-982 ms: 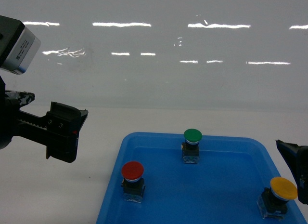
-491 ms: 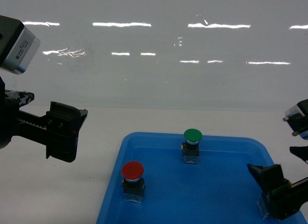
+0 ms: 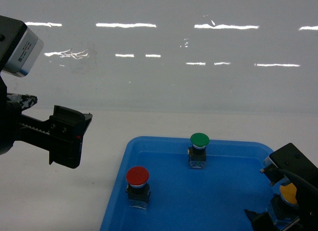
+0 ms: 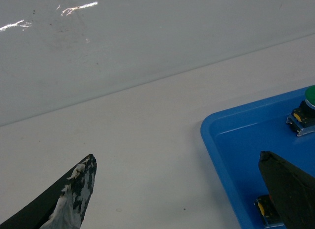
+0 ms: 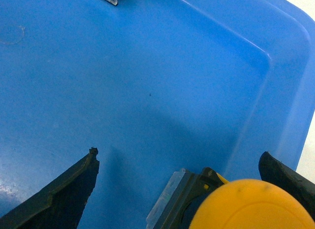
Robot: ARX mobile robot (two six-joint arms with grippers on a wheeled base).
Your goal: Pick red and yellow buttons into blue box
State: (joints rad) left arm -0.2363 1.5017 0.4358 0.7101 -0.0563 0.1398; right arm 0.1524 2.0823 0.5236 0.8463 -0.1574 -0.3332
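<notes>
Right hand (image 5: 177, 189) has dropped, spread open, around yellow button (image 5: 246, 204) at tray's (image 3: 164, 146) right edge; grasp pending. Left hand (image 4: 182, 194) waits open, empty.

I could read no text anywhere; the white label (image 3: 22, 51) on my left arm's camera housing carried print too small to make out.

A green button (image 3: 199, 139) stands upright near the far wall of a shallow blue tray (image 3: 164, 143). The tray rests on a white surface (image 3: 99, 126).
</notes>
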